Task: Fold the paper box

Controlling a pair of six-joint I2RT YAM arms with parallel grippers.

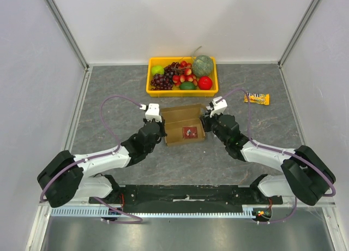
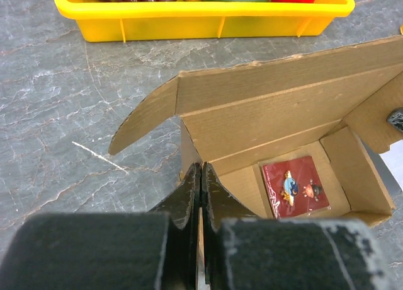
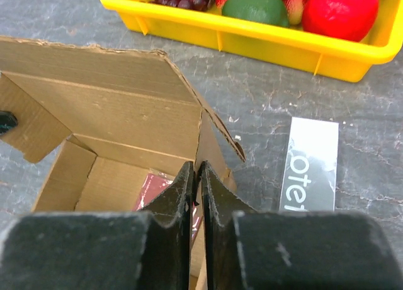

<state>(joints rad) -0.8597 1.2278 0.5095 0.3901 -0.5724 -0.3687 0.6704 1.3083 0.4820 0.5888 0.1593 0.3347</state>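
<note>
The paper box point(image 1: 184, 125) stands in the middle of the table as an open brown carton, its back lid flap point(image 2: 277, 82) raised. A red picture card point(image 2: 296, 187) lies on its floor. My left gripper point(image 2: 201, 170) is shut on the box's left side wall, with a thin cardboard edge showing between its jaws. My right gripper point(image 3: 196, 170) pinches the right side wall point(image 3: 211, 142), one finger inside the box and one outside. In the top view the left gripper point(image 1: 162, 131) and the right gripper point(image 1: 206, 125) flank the box.
A yellow tray point(image 1: 182, 91) of fruit stands just behind the box. A snack bar point(image 1: 256, 98) in an orange wrapper lies at the back right. A white printed strip point(image 3: 308, 164) lies flat on the table right of the box.
</note>
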